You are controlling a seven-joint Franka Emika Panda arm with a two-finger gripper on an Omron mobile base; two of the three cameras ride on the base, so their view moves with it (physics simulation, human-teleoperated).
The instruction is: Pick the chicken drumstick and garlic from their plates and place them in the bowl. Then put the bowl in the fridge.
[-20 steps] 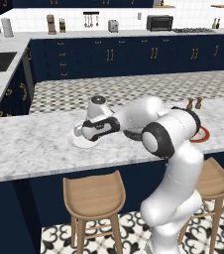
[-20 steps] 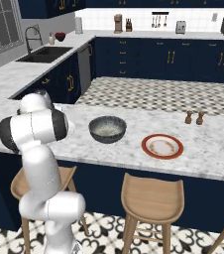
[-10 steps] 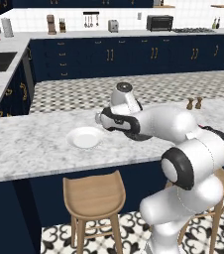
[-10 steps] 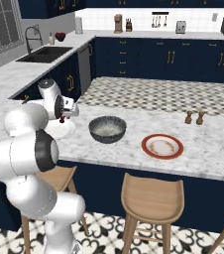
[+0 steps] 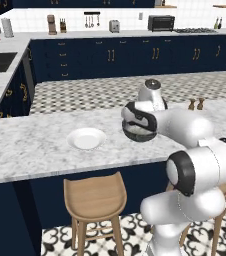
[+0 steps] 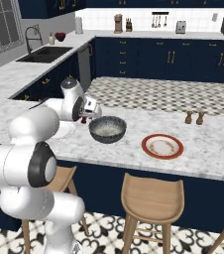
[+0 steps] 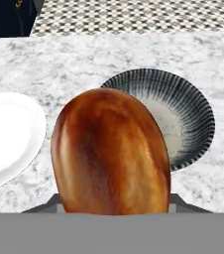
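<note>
One drumstick (image 7: 111,151), one bowl (image 7: 183,114), two plates (image 5: 86,138) (image 6: 162,146)

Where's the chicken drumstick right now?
The chicken drumstick is in the gripper, held above the counter between the white plate and the bowl.

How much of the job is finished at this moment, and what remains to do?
Done: the chicken drumstick is off the white plate, which lies bare. In hand: the gripper holds the drumstick beside the bowl, not yet over it. Left: drop it in. The red-rimmed plate looks bare too; whether the garlic already lies in the bowl is too unclear to tell. The bowl is still on the counter, not in the fridge.
</note>
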